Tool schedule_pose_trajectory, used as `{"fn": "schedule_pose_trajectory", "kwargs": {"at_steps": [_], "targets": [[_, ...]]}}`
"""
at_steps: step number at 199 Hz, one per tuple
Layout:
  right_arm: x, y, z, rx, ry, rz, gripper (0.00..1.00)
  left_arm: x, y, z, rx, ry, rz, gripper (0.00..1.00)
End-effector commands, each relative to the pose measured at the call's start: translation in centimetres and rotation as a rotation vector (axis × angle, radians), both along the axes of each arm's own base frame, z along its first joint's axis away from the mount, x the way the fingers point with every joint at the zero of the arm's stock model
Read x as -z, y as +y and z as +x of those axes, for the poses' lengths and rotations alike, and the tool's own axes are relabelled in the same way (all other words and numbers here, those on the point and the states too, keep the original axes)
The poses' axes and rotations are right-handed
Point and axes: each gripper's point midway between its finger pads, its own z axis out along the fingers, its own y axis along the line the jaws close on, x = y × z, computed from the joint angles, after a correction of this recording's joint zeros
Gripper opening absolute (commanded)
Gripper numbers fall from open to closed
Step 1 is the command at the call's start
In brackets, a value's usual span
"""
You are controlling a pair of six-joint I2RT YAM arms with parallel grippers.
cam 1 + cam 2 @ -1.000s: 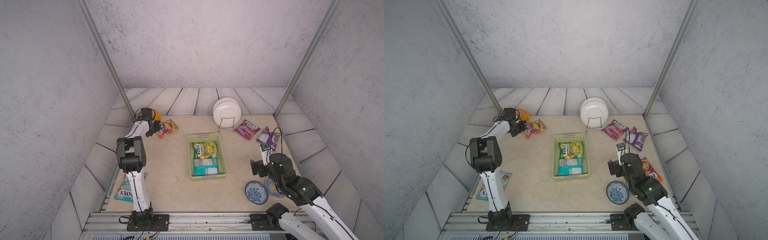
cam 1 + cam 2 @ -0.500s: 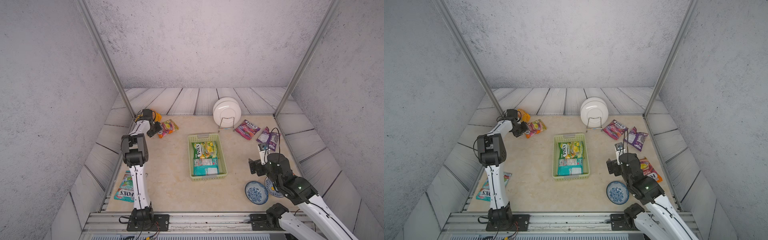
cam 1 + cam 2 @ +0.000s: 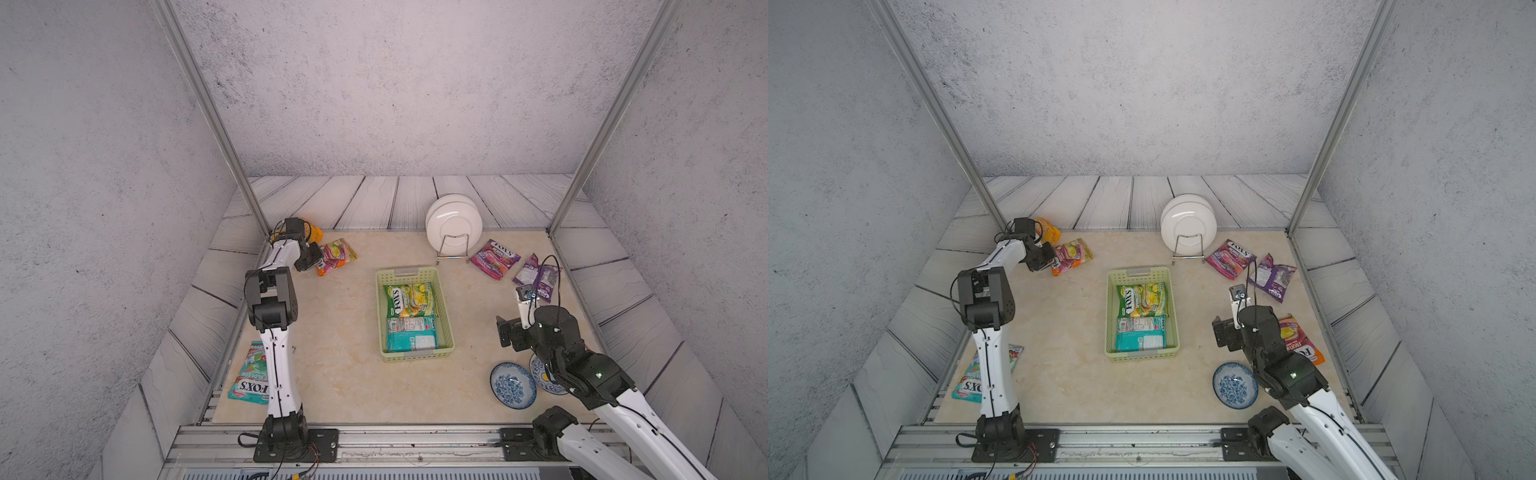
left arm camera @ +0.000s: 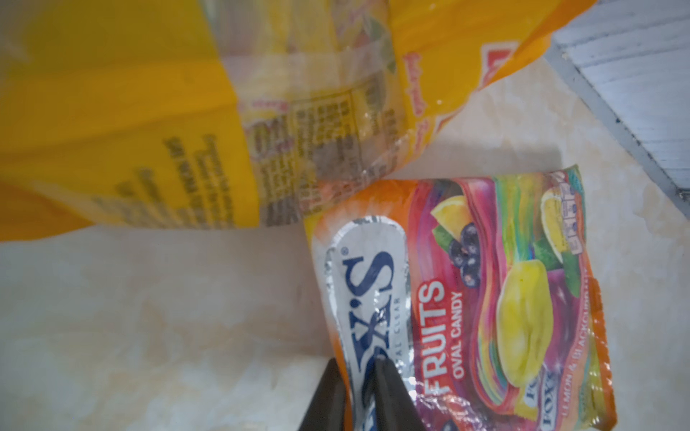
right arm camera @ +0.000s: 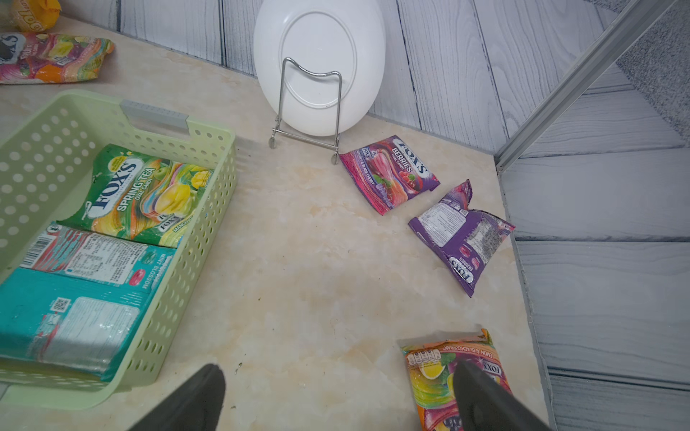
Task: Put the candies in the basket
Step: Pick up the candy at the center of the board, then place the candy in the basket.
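In both top views the left gripper [image 3: 319, 261] meets the orange-pink packet [image 3: 338, 255] at upper left, and the basket [image 3: 406, 273] sits mid-frame. In the left wrist view, the fingers [image 4: 395, 406] are clenched on that packet's glossy edge. It may slip when lifted, and the yellow bag [image 4: 149, 112] touches it. In the right wrist view, the right gripper [image 5: 336, 377] is released above bare worktop [image 5: 317, 280].
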Motion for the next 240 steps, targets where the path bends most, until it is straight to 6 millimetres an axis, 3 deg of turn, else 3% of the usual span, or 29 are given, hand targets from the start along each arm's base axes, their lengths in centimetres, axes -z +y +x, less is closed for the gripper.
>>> {"fn": "schedule_pose_trajectory", "kwargs": {"at_steps": [1, 55, 111, 185, 240], "targets": [[0.0, 0.2, 0.1, -0.007, -0.007, 0.005, 1.00, -0.9, 0.0, -0.4, 0.008, -0.001, -0.017, 0.05], [-0.3, 0.0, 0.0, -0.005, -0.020, 0.010, 1.00, -6.4, -2.1, -1.1, 0.033, -0.104, -0.110, 0.00], [-0.7, -0.1, -0.1, -0.001, -0.038, 0.016, 1.00, -14.4, -5.6, -2.2, 0.134, -0.270, -0.158, 0.00], [-0.8, -0.2, -0.1, 0.002, -0.048, 0.018, 1.00, -24.5, -9.6, -6.1, 0.221, -0.475, -0.133, 0.00], [-0.6, -0.2, -0.1, 0.001, -0.042, 0.015, 1.00, -27.9, -15.4, -9.7, 0.319, -0.532, -0.210, 0.00]]}}
